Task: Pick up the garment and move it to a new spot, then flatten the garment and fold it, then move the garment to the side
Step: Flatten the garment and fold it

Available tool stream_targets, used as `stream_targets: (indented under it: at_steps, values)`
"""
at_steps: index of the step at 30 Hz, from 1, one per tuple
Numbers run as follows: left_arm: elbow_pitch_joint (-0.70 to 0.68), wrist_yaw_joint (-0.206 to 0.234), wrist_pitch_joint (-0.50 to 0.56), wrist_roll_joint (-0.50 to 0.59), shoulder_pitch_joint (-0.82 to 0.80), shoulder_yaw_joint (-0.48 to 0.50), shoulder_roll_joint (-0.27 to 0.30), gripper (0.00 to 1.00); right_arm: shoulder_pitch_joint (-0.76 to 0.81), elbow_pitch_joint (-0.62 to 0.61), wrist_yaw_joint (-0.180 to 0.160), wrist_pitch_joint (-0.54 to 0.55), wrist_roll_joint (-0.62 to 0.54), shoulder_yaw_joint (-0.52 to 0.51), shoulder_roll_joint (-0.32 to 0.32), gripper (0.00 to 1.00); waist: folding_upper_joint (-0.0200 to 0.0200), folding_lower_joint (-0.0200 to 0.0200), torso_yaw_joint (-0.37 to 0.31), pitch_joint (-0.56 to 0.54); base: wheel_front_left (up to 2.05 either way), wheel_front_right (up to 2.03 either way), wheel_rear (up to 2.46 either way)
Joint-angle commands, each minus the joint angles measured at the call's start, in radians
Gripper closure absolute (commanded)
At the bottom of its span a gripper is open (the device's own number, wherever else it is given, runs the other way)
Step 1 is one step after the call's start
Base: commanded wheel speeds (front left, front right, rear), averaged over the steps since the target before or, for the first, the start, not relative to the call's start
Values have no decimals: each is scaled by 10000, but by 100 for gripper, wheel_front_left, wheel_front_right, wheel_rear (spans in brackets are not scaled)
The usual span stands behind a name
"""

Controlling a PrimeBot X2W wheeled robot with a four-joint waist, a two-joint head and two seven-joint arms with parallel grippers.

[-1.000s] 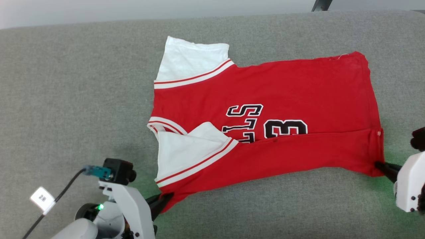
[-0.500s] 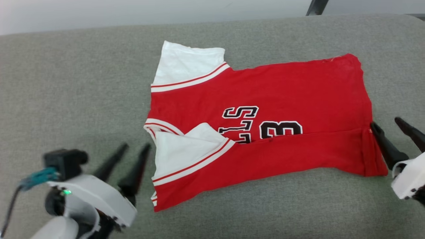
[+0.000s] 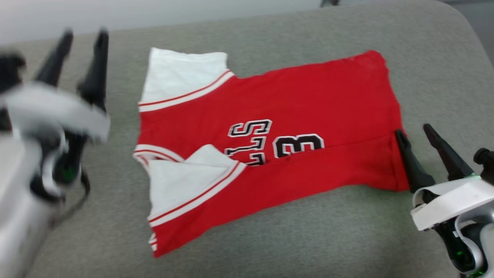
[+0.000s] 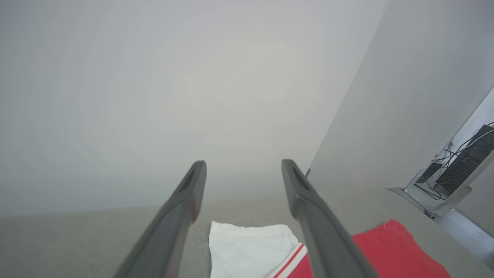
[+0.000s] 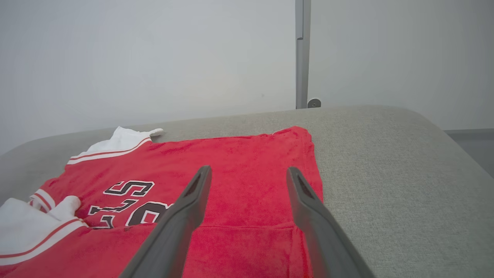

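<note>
The red garment lies spread on the grey cushion, its near long edge folded over the black lettering and one white sleeve turned inward. The other white sleeve lies flat at the far left. My left gripper is raised left of that far sleeve, open and holding nothing, blurred in the head view. My right gripper stands open at the hem's near right corner, both fingers raised above the cloth. Through the right wrist view the garment lies beneath the open fingers.
The grey padded surface has free room in front of and to the left of the shirt. Its rounded right edge drops to a darker floor. A pale wall stands behind, with a metal post at the back.
Both grippers let go of the near edge, opened and lifted. The left one has since swung up and away to the far left. The camera has turned, shifting the whole picture left.
</note>
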Motion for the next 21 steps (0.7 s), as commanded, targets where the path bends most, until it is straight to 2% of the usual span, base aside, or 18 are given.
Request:
stream_targets:
  at_steps: [1,4,8,12,18,21]
  values:
    - [468,-206,239,101,-710,-138,-184,0,-145,58,-15,-140,-15,69,96,0,0,0,-544,355,0,0,0]
    - [1934,-648,798,386,-2329,-346,-205,0,-274,179,-14,-335,57,223,253,0,0,0,-973,668,0,0,0]
    - [4040,-1544,1681,846,-4133,-922,-282,0,-434,362,-15,-518,138,508,364,0,0,0,-1585,1072,0,0,0]
    - [6039,-2320,3080,932,-5291,-1502,-440,0,-603,473,-15,-704,252,809,362,0,0,0,-2016,1375,0,0,0]
    - [8515,-2833,6192,818,-6150,-2345,-471,0,-804,589,-15,-860,473,1136,378,0,0,0,-2430,1625,0,0,0]
    - [9178,-2973,7174,574,-6407,-2409,-475,0,-870,701,-15,-897,537,1244,338,0,0,0,-2525,1713,0,0,0]
